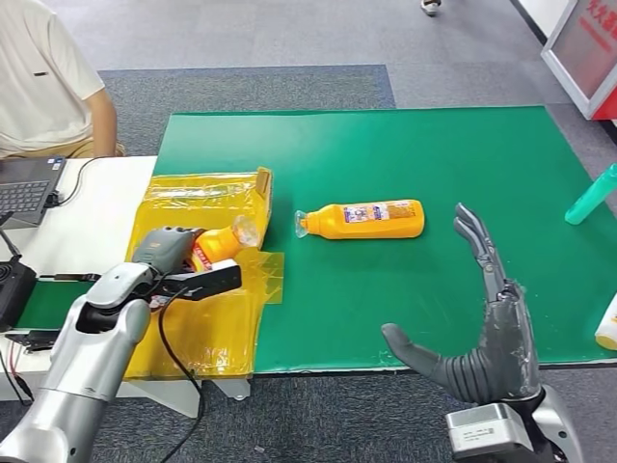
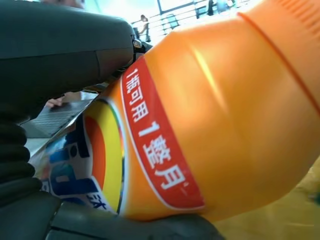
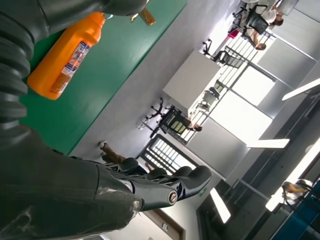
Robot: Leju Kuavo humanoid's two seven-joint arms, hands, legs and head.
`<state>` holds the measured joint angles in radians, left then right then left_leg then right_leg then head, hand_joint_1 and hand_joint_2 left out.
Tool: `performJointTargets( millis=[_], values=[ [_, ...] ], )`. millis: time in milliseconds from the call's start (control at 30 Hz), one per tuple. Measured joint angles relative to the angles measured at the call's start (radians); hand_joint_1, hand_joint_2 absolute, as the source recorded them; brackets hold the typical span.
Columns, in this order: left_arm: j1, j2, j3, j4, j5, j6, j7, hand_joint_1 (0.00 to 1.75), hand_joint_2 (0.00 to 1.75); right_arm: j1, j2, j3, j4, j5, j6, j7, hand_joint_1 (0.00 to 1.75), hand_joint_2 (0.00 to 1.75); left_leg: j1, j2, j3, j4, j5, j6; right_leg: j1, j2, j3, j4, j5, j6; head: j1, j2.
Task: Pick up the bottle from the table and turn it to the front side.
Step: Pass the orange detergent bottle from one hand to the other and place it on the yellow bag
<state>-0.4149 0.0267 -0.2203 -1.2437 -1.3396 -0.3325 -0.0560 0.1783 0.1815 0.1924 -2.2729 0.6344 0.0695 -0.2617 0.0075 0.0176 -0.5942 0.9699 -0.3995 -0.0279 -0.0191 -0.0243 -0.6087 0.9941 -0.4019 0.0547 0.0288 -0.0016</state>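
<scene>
Fingers (image 1: 476,236) of your right hand (image 1: 495,328) are spread and hold nothing, with the thumb out to the side; the hand hovers over the near edge of the green mat (image 1: 437,154), just right of centre. Your left hand (image 1: 171,256) grips an orange bottle (image 1: 218,246) over the yellow bag (image 1: 211,328) at the mat's left edge; the left wrist view has its fingers (image 2: 64,55) wrapped on the bottle's body beside the red label band.

You have a second bottle (image 1: 363,219) lying on its side near the middle of the mat, cap toward the bag, label up, apart from both hands. Between it and your right hand you see bare green mat, and more open mat runs behind it to the far edge.

At the right edge a teal bottle (image 1: 591,198) lies part off the picture, and a pale thing (image 1: 607,323) sits near the front right corner. Left of the mat the white bench (image 1: 102,217) carries a laptop (image 1: 25,188), with a person (image 1: 43,77) seated behind it.
</scene>
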Motion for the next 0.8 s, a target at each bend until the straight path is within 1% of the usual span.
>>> performJointTargets(
  millis=[200,533,667,800],
  values=[
    [-0.021,-0.04,-0.059,0.022,-0.003,0.024,-0.002,1.75,0.0,-0.002,0.0,0.0,0.002,-0.005,0.0,-0.002,0.0,1.75,0.0,0.0,0.0,0.0,0.0,0.0,0.0,0.0,0.0,0.0,0.0,0.0,0.0,0.0],
    [-0.035,-0.063,-0.096,0.04,-0.012,0.032,-0.004,1.73,0.0,-0.003,-0.001,0.0,0.005,-0.01,-0.001,-0.004,0.0,1.75,0.0,0.0,0.0,0.0,0.0,0.0,0.0,0.0,0.0,0.0,0.0,0.0,0.0,0.0],
    [-0.035,-0.067,-0.11,0.041,-0.019,0.047,-0.007,0.0,0.0,-0.004,-0.001,0.0,0.006,-0.012,-0.002,-0.006,0.0,1.75,0.0,0.0,0.0,0.0,0.0,0.0,0.0,0.0,0.0,0.0,0.0,0.0,0.0,0.0],
    [-0.036,-0.079,-0.134,0.044,-0.032,0.05,-0.004,0.0,0.0,-0.007,-0.001,-0.001,0.008,-0.015,-0.012,-0.013,0.0,1.75,0.0,0.0,0.0,0.0,0.0,0.0,0.0,0.0,0.0,0.0,0.0,0.0,0.0,0.0]
  ],
)
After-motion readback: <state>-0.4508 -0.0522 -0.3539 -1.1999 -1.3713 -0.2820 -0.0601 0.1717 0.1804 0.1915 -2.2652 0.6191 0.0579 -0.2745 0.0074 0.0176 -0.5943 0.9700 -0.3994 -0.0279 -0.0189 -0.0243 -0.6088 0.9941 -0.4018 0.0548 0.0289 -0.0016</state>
